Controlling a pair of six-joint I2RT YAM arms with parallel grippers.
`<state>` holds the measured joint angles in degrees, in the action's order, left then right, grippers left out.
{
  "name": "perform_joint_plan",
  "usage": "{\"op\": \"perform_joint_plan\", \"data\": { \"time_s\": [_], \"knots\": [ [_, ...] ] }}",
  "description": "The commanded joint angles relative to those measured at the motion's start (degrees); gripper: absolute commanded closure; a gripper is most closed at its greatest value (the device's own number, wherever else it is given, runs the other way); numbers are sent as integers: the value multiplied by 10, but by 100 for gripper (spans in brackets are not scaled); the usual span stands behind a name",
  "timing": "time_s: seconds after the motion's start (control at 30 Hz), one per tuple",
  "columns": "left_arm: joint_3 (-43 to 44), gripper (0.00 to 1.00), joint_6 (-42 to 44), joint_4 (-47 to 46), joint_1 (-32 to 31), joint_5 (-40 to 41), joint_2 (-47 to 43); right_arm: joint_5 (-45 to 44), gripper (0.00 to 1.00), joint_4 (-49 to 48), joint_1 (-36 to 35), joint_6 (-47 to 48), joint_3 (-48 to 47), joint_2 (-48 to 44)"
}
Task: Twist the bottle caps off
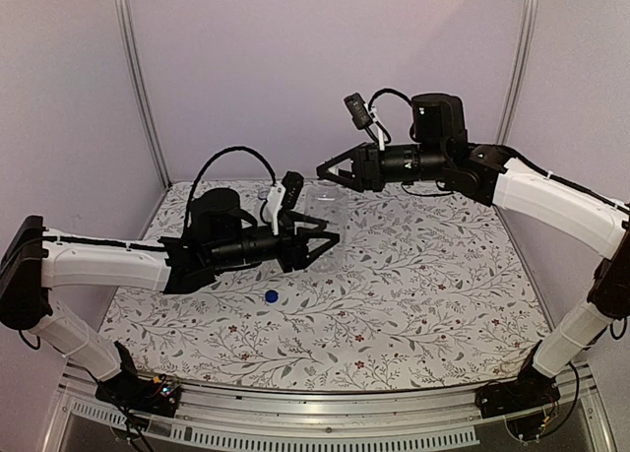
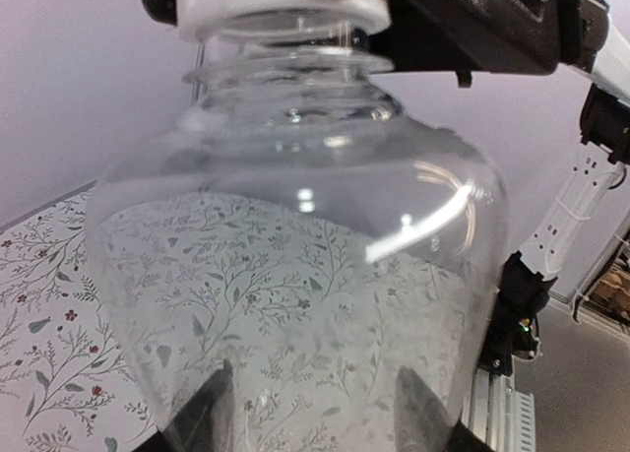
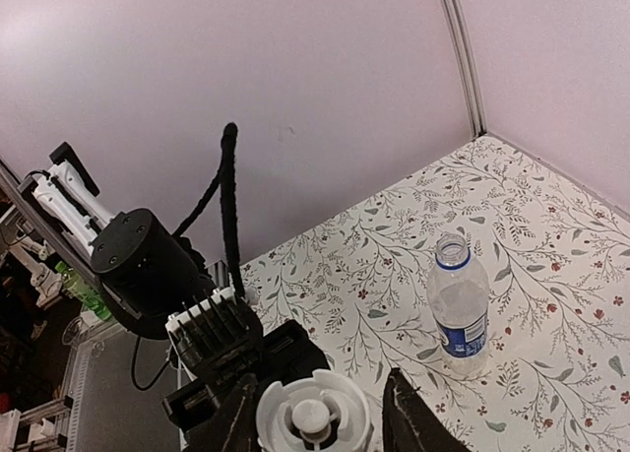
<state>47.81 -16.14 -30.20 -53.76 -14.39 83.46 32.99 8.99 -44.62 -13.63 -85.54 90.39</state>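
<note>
My left gripper (image 1: 320, 240) (image 2: 315, 413) is shut on the plain clear bottle (image 1: 320, 206) (image 2: 295, 275) and holds it upright above the table. Its dark fingers (image 2: 212, 413) show through the plastic. On the bottle's neck sits the white cap (image 2: 285, 4) (image 3: 315, 427). My right gripper (image 1: 325, 168) (image 3: 317, 403) reaches in from the right and is shut on that cap, one finger on each side. The labelled bottle (image 3: 460, 309) stands uncapped on the cloth. The blue cap (image 1: 271, 296) lies on the table in front of my left arm.
A floral cloth (image 1: 423, 275) covers the table, with lilac walls and metal corner posts (image 1: 138, 78) behind. My left arm's black wrist and cable (image 3: 148, 270) lie close under my right gripper. An aluminium rail (image 1: 325, 408) runs along the near edge.
</note>
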Motion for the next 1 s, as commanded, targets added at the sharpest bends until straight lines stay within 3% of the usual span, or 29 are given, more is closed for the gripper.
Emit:
{"op": "perform_joint_plan", "data": {
  "time_s": [0.0, 0.23, 0.37, 0.6, 0.83, 0.97],
  "knots": [
    [-7, 69, 6, -13, -11, 9, -17, 11, 66, -8, -3, 0, 1, 9],
    [-2, 69, 15, -12, -9, -2, -23, 50, 100, -17, -3, 12, 5, 7],
    [3, 70, 32, -14, -7, -56, -28, 88, 100, -11, 0, 49, 1, 0],
    [15, 70, 51, -26, 4, -254, -31, 278, 100, -6, 13, 157, 9, -14],
    [8, 71, -7, -101, 25, -405, -17, 443, 100, -1, 21, 223, 13, -13],
    [0, 73, -52, -149, 35, -437, -10, 458, 99, 0, 24, 228, 10, -9]
  ]
}}
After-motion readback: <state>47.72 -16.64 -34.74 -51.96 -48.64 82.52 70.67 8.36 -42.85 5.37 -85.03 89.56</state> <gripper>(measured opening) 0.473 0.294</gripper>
